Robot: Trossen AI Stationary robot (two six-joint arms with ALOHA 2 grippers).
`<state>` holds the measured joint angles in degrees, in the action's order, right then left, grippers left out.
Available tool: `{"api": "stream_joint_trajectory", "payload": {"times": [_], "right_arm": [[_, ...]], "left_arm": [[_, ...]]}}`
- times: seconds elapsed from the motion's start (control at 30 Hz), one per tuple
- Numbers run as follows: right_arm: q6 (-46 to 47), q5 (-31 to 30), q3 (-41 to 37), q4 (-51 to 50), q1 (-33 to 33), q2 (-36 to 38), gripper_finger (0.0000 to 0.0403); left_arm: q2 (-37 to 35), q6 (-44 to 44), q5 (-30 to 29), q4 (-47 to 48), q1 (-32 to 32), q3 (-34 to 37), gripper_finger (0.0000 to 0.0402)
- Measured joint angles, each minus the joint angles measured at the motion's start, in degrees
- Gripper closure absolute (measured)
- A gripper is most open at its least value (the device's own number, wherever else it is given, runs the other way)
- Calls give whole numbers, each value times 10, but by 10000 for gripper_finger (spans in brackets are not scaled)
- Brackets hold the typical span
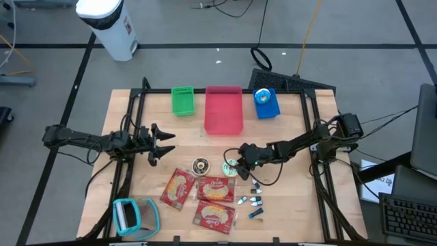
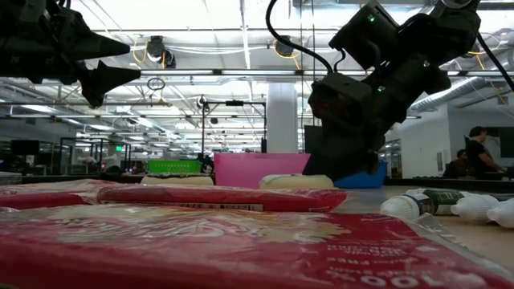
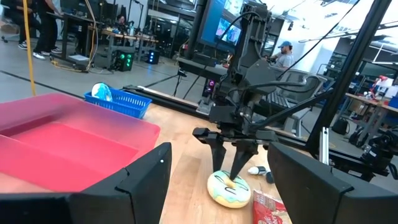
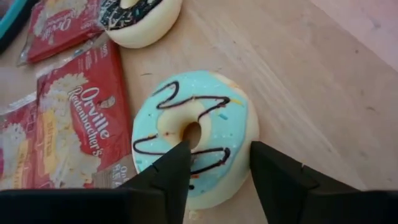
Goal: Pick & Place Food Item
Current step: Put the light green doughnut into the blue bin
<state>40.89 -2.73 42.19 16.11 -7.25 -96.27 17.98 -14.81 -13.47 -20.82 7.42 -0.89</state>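
A donut with pale blue icing and chocolate lines [image 4: 205,118] lies flat on the wooden table [image 1: 287,205], right of a chocolate-iced donut [image 1: 200,165]. My right gripper [image 4: 217,165] reaches in from the table's right side, slanting down, and is closed around the blue donut's ring [image 1: 231,167]. My left gripper [image 1: 167,142] hangs open and level above the table's left half, holding nothing. Three red popcorn packs [image 1: 205,198] lie flat near the front edge. My right gripper has one fingertip [image 4: 177,158] in the donut's hole and the other [image 4: 267,165] against the outer rim. The ring's wall [image 4: 227,134] is between them. The fingers come slanting down from the table's right side. The donut rests flat on the table.
A green bin [image 1: 182,100], a red bin [image 1: 224,109] and a blue bin [image 1: 266,104] stand along the far edge. Small bottles [image 1: 256,198] lie right of the popcorn packs. A teal tape dispenser [image 1: 133,215] sits at the front left. People sit beyond the table.
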Motion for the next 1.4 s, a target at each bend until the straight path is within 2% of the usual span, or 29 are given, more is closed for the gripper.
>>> {"api": "stream_joint_trajectory", "payload": {"times": [0.33, 0.57, 1.07, 1.4], "right_arm": [[-46, 0, 0, 14, 1, 5, 346], [-93, 0, 0, 13, 14, 53, 393], [-180, -1, 0, -54, 41, 181, 392], [-240, -4, 0, -118, 99, 263, 392]], "left_arm": [[0, 0, 0, 0, 0, 0, 133], [0, 0, 0, 0, 0, 0, 133], [0, 0, 0, 0, 0, 0, 133], [0, 0, 0, 0, 0, 0, 133]]}}
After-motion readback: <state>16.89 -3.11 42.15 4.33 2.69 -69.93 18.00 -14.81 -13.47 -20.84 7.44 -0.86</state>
